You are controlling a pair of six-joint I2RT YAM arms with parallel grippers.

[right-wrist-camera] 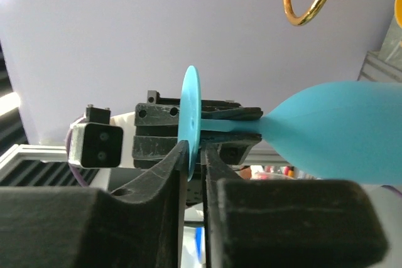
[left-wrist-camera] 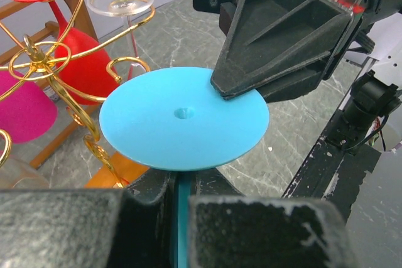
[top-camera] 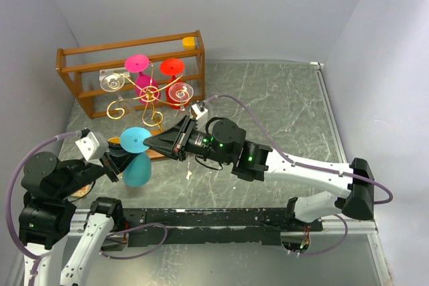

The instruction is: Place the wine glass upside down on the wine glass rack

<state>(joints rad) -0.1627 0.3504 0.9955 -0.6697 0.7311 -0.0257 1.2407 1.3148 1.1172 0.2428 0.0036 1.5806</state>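
The left gripper (top-camera: 126, 157) sits at the near left of the rack (top-camera: 143, 98). Its two black, rough-surfaced fingers (left-wrist-camera: 94, 230) are closed to a narrow slot around the thin stem (left-wrist-camera: 182, 218) of the blue glass (top-camera: 137, 172). The glass is matte, opaque, sky-blue plastic. It is held just in front of the rack and is not hung on it. Its flat round foot (left-wrist-camera: 184, 117), with a small dimple at the centre, faces up. Its smooth egg-shaped bowl (right-wrist-camera: 339, 136) points down toward the worktop (top-camera: 268, 98).

The right gripper (top-camera: 151, 144) reaches in from the right of the rack. It is wedge-shaped, black and ribbed. Its fingers (right-wrist-camera: 157, 174) are pinched almost together on the thin rim of the foot, seen edge-on from the right wrist.

The rack is thin gold wire with curled scroll arms spreading from a central post. Hanging foot-up on its arms, from left to right, are a clear glass (top-camera: 112, 82), a pink glass (top-camera: 145, 85), a red glass (top-camera: 173, 67) and another clear glass (top-camera: 181, 90). Behind the rack stands a crate (top-camera: 74, 72), an open frame of orange-brown wooden bars. The worktop is grey, marbled and dull.
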